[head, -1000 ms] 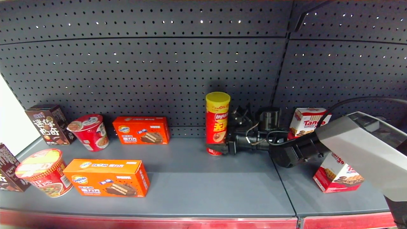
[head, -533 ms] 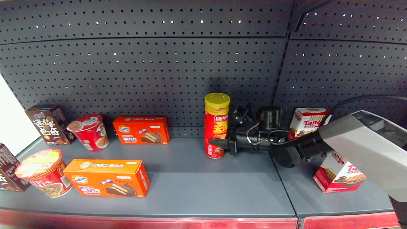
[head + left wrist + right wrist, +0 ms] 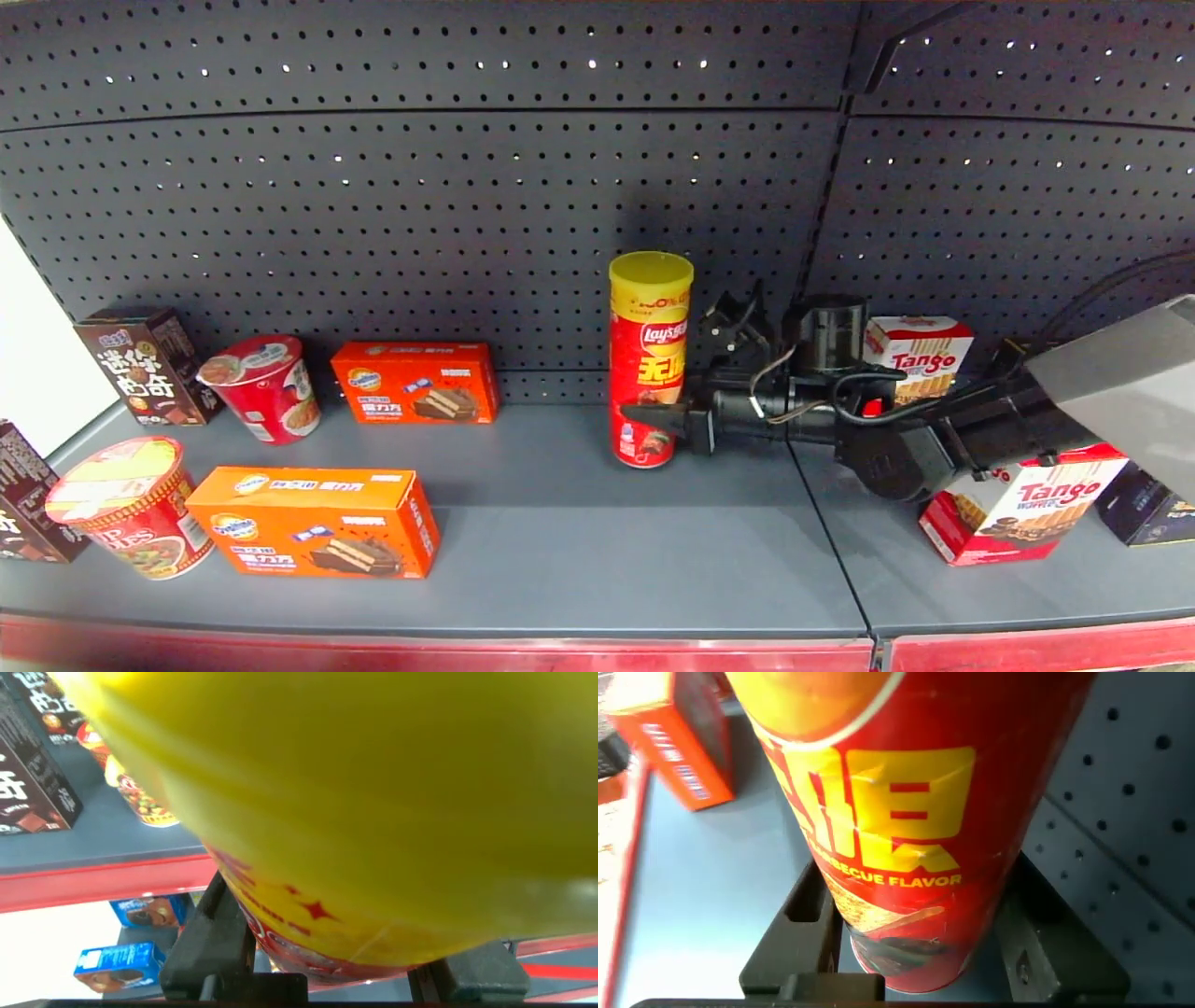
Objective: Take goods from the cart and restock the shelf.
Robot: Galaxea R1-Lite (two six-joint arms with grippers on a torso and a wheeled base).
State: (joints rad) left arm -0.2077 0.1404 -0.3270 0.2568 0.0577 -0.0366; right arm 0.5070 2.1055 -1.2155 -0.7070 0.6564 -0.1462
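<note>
At the shelf point(image 3: 579, 532) back edge, head view: grips the chip can point(image 3: 648, 359) low in the right gripper point(image 3: 646, 420), upright. Left wrist: clasps a yellow-and-red container point(image 3: 355, 812) in the left gripper point(image 3: 341, 963). Right wrist: snug around the can; could topple it if released while tilted.

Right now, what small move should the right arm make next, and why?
Probably keep the right gripper closed and go on lifting and bringing the can forward: the chip can it clamps low down stands upright, its base seemingly off the shelf, close to the back panel.
</note>
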